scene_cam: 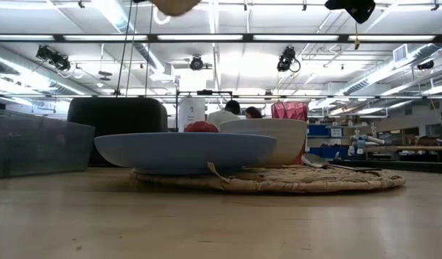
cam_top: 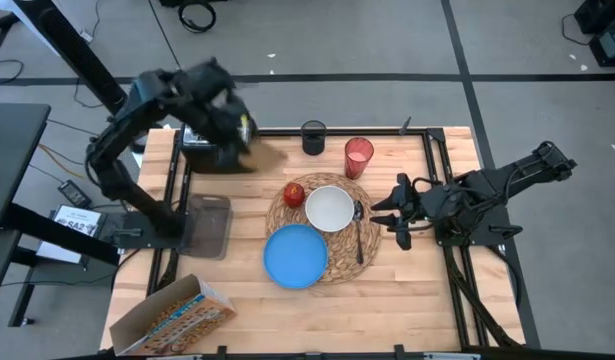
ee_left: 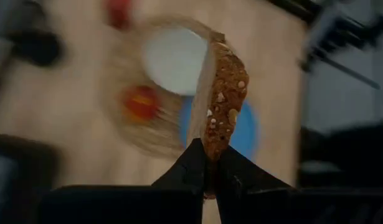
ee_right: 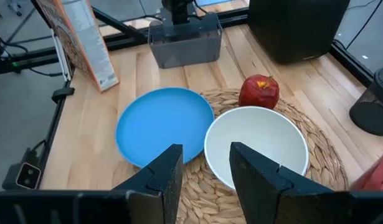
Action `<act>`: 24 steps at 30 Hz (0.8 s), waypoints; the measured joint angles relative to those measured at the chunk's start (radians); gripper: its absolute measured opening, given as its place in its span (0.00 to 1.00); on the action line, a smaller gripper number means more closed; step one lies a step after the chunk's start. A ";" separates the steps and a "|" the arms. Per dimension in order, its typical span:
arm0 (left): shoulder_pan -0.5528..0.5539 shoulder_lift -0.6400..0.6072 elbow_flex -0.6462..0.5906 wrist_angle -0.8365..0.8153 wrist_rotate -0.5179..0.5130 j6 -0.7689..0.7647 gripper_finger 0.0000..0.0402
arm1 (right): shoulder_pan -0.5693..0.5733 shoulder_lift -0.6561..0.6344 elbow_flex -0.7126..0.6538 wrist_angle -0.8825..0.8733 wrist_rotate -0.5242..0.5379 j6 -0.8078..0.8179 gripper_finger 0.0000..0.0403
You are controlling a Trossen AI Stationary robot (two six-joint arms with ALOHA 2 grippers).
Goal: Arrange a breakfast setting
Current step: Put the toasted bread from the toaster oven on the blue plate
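Cereal box (cam_top: 172, 318) at near-left table edge, grey bin (cam_top: 209, 226) beside, black cup (cam_top: 314, 137) at back.

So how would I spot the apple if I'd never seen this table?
Find the big round woven straw placemat in the middle of the wooden table. On its back-left edge, beside the white bowl and behind the blue plate, sits the red apple. It is the only small, round, red thing on the mat.

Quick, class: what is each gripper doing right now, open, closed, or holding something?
Left gripper: closed on the toast slice, held up above the table.
Right gripper: open, empty, beside the placemat near the white bowl.
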 joint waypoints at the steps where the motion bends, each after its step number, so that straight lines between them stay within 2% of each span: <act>1: -0.054 0.000 -0.019 0.000 0.008 -0.029 0.06 | 0.001 0.004 0.000 -0.002 0.000 0.000 0.35; 5: -0.268 0.000 -0.162 0.069 0.014 -0.147 0.05 | 0.028 0.032 0.000 0.005 -0.016 0.017 0.35; 10: -0.467 0.003 -0.432 0.389 0.020 -0.325 0.05 | 0.109 0.103 0.009 0.058 -0.032 0.085 0.35; 13: -0.547 0.003 -0.598 0.605 0.041 -0.413 0.05 | 0.172 0.176 0.074 0.041 -0.027 0.129 0.35; 18: -0.626 0.003 -0.827 0.881 0.048 -0.539 0.05 | 0.237 0.312 0.220 -0.062 -0.002 0.212 0.35; 24: -0.614 0.004 -0.991 1.083 0.014 -0.602 0.05 | 0.265 0.430 0.318 -0.104 -0.005 0.270 0.35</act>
